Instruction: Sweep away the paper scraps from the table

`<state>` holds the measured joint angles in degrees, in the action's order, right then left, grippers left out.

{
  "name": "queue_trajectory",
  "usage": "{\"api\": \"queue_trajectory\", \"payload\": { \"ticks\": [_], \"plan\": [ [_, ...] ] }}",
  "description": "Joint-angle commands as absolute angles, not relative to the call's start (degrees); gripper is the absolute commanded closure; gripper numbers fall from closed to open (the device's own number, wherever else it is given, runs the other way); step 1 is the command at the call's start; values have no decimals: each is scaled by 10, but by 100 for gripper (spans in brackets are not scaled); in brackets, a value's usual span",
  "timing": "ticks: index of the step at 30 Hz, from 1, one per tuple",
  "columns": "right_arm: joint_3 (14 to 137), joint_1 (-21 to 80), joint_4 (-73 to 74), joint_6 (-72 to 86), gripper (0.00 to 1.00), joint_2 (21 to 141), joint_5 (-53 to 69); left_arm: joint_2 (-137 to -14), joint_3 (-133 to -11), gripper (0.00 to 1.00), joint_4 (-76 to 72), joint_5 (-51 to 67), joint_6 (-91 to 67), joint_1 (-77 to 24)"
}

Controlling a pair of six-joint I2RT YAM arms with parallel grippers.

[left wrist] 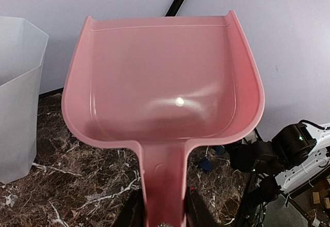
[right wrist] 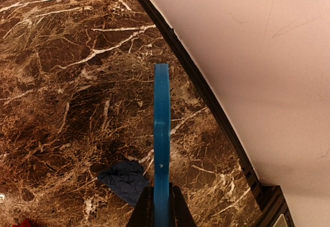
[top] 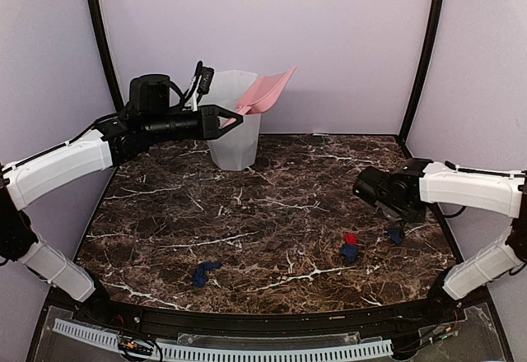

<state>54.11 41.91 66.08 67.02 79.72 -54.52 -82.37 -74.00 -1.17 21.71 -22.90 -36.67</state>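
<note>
My left gripper (top: 230,121) is shut on the handle of the pink dustpan (top: 268,92), held tilted up beside the bin's rim. In the left wrist view the dustpan (left wrist: 162,82) looks empty, with its handle between my jaws (left wrist: 162,219). My right gripper (top: 403,214) is shut on the blue hand brush (right wrist: 161,124), seen edge-on, low over the table (top: 263,206) at the right. Paper scraps lie on the table: a navy one (top: 205,272) at front left, a red one (top: 351,238), a navy one (top: 350,252) below it, and a navy one (top: 396,234) beside the brush (right wrist: 124,179).
A translucent white bin (top: 233,132) stands at the back of the table; it also shows at the left of the left wrist view (left wrist: 18,98). Lilac walls close in the back and sides. The table's black rim (right wrist: 206,90) runs close to the brush on the right.
</note>
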Motion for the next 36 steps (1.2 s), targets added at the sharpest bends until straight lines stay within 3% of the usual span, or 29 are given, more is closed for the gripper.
{"api": "queue_trajectory", "payload": {
  "ticks": [1,16,23,27,36],
  "plan": [
    [491,385,502,522,100,739,-432,-788,-726,100,-29,213,-219,-371],
    [464,368,403,441,100,797,-304,-780,-682,100,-35,202,-222,-379],
    [440,380,280,370,100,704,-146,-781,-676,100,-34,193,-219,-379],
    [471,378,340,402,100,661,-244,-779,-673,100,-30,190,-218,-381],
    [526,368,587,592,100,710,-452,-781,-675,100,-18,187,-211,-385]
  ]
}}
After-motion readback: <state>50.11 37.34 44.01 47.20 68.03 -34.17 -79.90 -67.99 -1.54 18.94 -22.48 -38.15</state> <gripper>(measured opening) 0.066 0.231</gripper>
